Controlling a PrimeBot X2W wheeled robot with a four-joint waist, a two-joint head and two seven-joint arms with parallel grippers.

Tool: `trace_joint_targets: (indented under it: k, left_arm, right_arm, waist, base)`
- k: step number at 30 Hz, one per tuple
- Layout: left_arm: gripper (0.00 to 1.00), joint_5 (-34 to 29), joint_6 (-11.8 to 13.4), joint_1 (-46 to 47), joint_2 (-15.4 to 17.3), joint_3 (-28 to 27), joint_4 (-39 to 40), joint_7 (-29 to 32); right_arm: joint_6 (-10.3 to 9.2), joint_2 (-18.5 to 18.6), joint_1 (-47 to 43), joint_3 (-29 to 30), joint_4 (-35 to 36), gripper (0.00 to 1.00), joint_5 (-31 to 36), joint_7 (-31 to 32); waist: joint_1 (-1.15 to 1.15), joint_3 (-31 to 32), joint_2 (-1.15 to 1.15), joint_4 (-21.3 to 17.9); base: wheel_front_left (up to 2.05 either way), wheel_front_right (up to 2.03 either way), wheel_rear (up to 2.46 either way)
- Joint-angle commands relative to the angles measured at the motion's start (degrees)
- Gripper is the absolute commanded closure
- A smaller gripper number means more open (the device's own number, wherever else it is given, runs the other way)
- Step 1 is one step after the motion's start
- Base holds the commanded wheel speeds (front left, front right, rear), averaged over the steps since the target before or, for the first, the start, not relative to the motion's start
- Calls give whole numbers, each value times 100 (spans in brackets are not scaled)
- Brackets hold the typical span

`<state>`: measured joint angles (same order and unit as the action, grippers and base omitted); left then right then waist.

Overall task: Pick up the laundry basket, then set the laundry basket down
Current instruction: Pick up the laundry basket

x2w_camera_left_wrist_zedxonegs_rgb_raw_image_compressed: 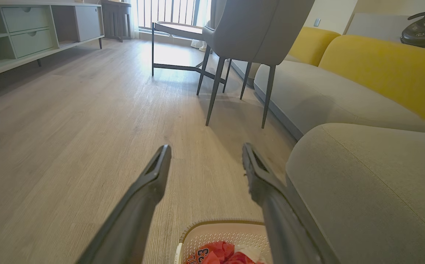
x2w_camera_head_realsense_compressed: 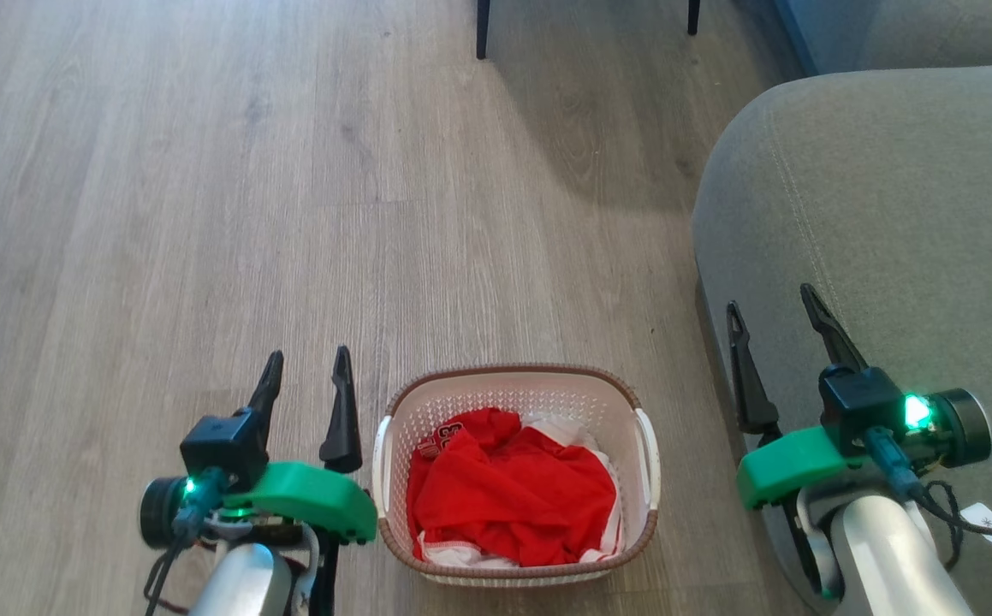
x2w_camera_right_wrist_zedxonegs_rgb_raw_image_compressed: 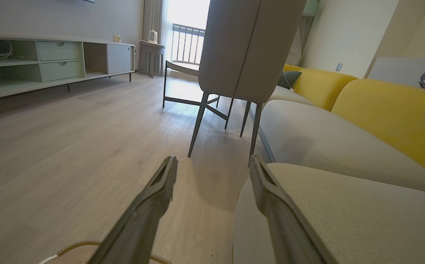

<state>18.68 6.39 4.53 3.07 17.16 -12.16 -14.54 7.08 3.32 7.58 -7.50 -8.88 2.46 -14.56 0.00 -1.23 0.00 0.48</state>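
Head view shows the laundry basket (x2w_camera_head_realsense_compressed: 513, 374) standing on the wooden floor (x2w_camera_head_realsense_compressed: 204, 214), with a crumpled red garment (x2w_camera_head_realsense_compressed: 513, 496) inside (white trim peeks out at its edges). Just left of the basket hangs the left gripper (x2w_camera_head_realsense_compressed: 308, 353), its fingers apart and clamped on nothing, one of them near the basket's left handle (x2w_camera_head_realsense_compressed: 378, 466). Right of the basket, well apart from it, the right gripper (x2w_camera_head_realsense_compressed: 769, 298) hangs at the edge of a grey sofa (x2w_camera_head_realsense_compressed: 889, 214), fingers likewise spread and empty. Beyond the basket stands a grey chair (x2w_camera_left_wrist_zedxonegs_rgb_raw_image_compressed: 256, 29).
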Motion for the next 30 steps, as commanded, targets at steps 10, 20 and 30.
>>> trace_joint_targets:
  k: [10, 20, 30]
  left_arm:
    - [0, 12, -19, 442, -19, -45, -257, -46]
    - [0, 26, 33, 1525, -19, 196, -1434, -46]
    - [0, 135, -75, 2631, -19, 466, -2738, -46]
  right_arm:
    - [41, -9, 351, -150, -92, 0, -108, -44]
    - [41, 89, 1295, -125, -1032, 0, -289, -44]
    - [41, 76, 2265, -187, -2276, 0, -695, -44]
  waist:
    - [0, -569, 0, -2]
    - [0, -2102, 0, 4]
    - [0, -3214, 0, -29]
  base:
    - [0, 0, 0]
    - [0, 0, 0]
    - [0, 0, 0]
